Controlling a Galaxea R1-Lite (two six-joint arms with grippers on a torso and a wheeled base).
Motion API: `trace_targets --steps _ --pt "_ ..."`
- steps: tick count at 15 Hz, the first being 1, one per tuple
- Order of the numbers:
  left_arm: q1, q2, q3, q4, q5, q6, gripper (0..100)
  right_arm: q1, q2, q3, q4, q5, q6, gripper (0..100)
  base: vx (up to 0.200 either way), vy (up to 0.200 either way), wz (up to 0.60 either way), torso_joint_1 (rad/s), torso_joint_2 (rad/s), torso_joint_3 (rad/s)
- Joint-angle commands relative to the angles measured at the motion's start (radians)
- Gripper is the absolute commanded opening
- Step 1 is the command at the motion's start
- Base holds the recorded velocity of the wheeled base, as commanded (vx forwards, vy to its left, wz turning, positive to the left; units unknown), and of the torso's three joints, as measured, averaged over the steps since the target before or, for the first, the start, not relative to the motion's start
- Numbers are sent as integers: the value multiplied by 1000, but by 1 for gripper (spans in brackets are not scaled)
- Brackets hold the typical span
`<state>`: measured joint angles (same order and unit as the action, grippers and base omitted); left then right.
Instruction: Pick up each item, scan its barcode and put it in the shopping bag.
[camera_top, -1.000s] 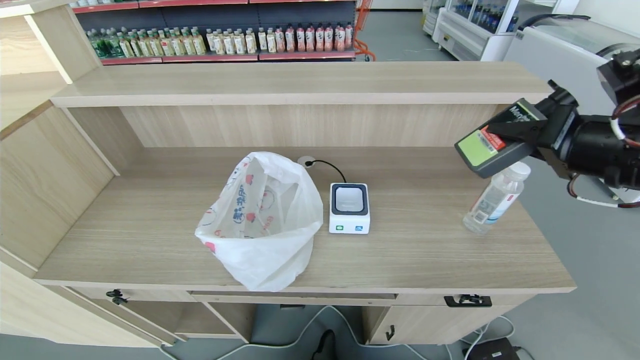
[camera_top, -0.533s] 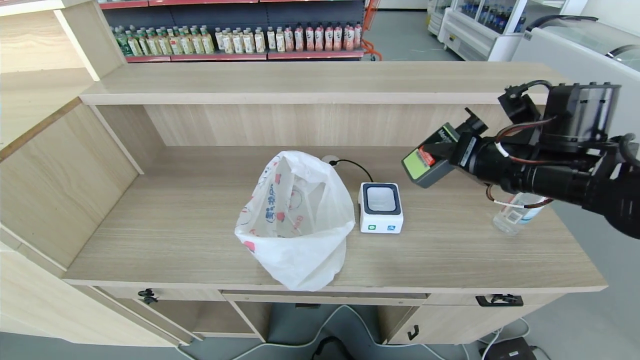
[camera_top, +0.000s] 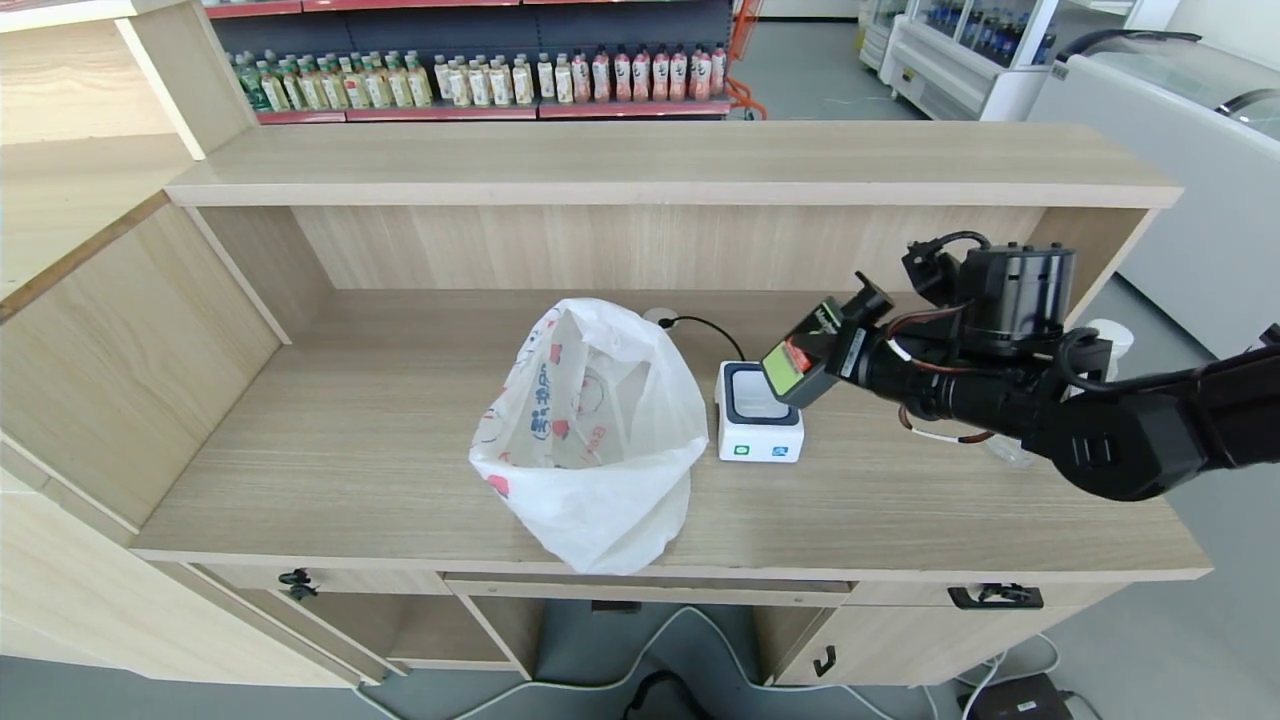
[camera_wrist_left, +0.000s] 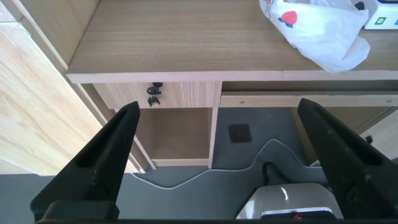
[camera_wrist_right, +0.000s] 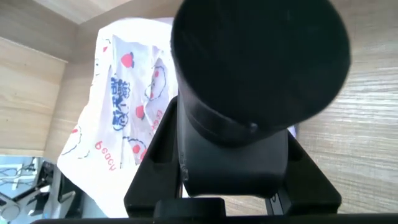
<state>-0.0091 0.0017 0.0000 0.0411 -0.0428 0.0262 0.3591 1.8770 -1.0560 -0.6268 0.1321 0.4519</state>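
Note:
My right gripper (camera_top: 828, 345) is shut on a dark can (camera_top: 792, 368) with a green and red label. It holds the can tilted just above the white barcode scanner (camera_top: 760, 440) at mid-counter. In the right wrist view the can's dark round end (camera_wrist_right: 258, 62) hides most of the scanner. The white shopping bag (camera_top: 590, 440) stands open just left of the scanner, also seen as the printed bag (camera_wrist_right: 121, 118). A clear water bottle (camera_top: 1110, 335) stands behind my right arm, mostly hidden. My left gripper (camera_wrist_left: 217, 168) hangs open in front of the counter's front edge.
The wooden counter (camera_top: 350, 470) has a raised back ledge (camera_top: 660, 160) and a side wall (camera_top: 120, 350) on the left. The scanner's black cable (camera_top: 700, 325) runs to a hole at the back. Keys hang in a drawer lock (camera_wrist_left: 153, 94).
My right arm has carried the can leftward and down, from above the water bottle to over the scanner. The head camera has also shifted.

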Motion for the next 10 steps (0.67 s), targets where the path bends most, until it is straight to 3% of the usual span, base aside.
trace_targets --steps 1,10 --pt "0 0 0 0 0 0 100 3 47 -10 -16 1 1 0 0 0 0 0 0 0" --pt "0 -2 0 0 0 0 100 20 142 -119 -44 3 13 0 0 0 0 0 0 0"
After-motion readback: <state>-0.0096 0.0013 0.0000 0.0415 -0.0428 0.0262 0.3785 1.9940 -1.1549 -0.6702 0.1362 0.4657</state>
